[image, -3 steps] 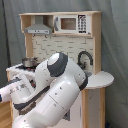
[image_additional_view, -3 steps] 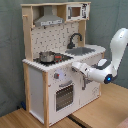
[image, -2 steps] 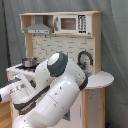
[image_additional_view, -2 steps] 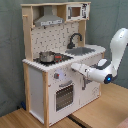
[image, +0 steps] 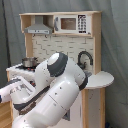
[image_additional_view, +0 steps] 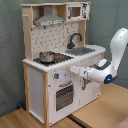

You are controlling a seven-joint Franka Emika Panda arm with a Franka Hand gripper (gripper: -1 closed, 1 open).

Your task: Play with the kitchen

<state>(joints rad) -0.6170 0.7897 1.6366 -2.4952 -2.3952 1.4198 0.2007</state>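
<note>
The kitchen [image_additional_view: 37, 85] is a tall white and light-wood toy with a range hood [image_additional_view: 50, 20], a small microwave [image_additional_view: 75, 11], a black faucet [image_additional_view: 74, 39], a grey sink [image_additional_view: 83, 50] and a steel pot [image_additional_view: 46, 56] on the hob. In the second exterior view my gripper [image_additional_view: 71, 69] reaches in from the right. It is level with the knobs [image_additional_view: 58, 76], just above the oven door [image_additional_view: 64, 96]. In the first exterior view my arm [image: 55, 95] covers the kitchen's lower front. The pot [image: 29, 61], the faucet [image: 85, 58] and the microwave [image: 70, 23] show above it.
A grey curtain [image_additional_view: 10, 50] hangs behind the kitchen. A wooden table top [image_additional_view: 107, 107] lies under my arm at the second exterior view's right. A rounded white counter [image: 100, 79] sticks out on the first exterior view's right.
</note>
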